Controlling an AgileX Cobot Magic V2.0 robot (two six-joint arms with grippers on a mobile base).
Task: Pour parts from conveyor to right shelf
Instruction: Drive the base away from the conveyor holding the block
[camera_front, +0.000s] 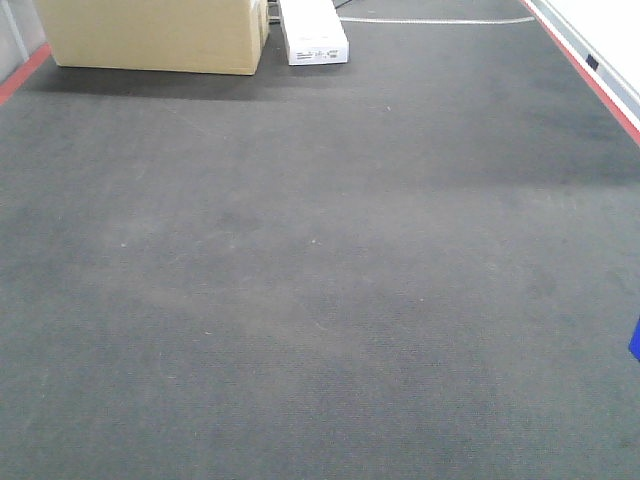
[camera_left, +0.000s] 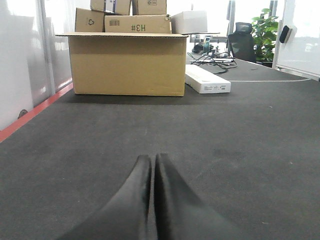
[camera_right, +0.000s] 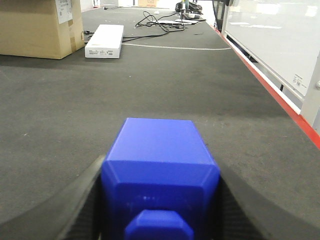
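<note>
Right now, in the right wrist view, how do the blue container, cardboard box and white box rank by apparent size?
1. blue container, inflated by nearness to the camera
2. cardboard box, partly cut off by the frame
3. white box

You're in an office-like lab: dark carpet (camera_front: 320, 300), stacked cardboard boxes (camera_left: 125, 65) far left, an office chair (camera_left: 242, 42) and potted plant (camera_left: 265, 27) far right.
</note>
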